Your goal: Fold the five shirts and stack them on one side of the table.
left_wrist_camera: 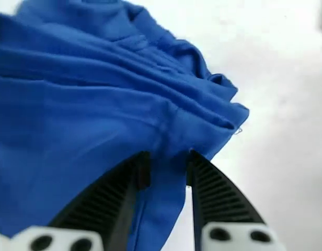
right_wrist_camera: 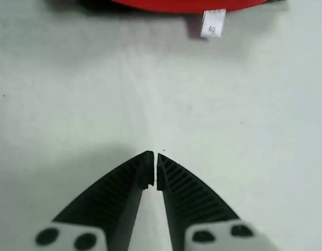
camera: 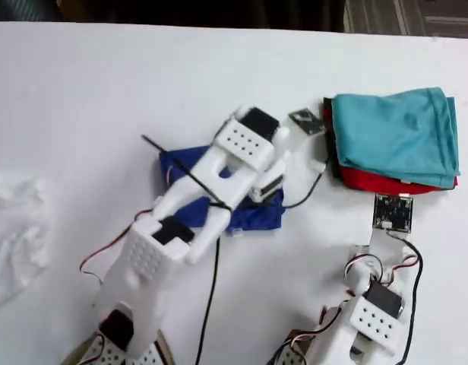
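Step in hand, as I read it: shirt three or four of five, the blue shirt (camera: 257, 215), folded into a compact rectangle mid-table under my left arm and not yet on the pile. The left gripper (left_wrist_camera: 169, 167) has its jaws narrow, above the blue cloth, holding nothing; folds run away from the fingertips and look loose, not flat. The stack sits toward the far right corner of the table (camera: 105, 84): teal shirt (camera: 397, 133) on top, red shirt (camera: 371, 181) under it, plus a dark edge below that I can't identify. The right gripper (right_wrist_camera: 154, 170) hovers over bare table just short of the red shirt's near edge and its white tag (right_wrist_camera: 212, 23), jaws almost touching, holding nothing. A white shirt (camera: 14, 228) lies crumpled at the left edge, unfolded. The next move probably calls for tidying the blue fold, then carrying it right onto the teal one without dragging the pile; the right arm should clear out first.
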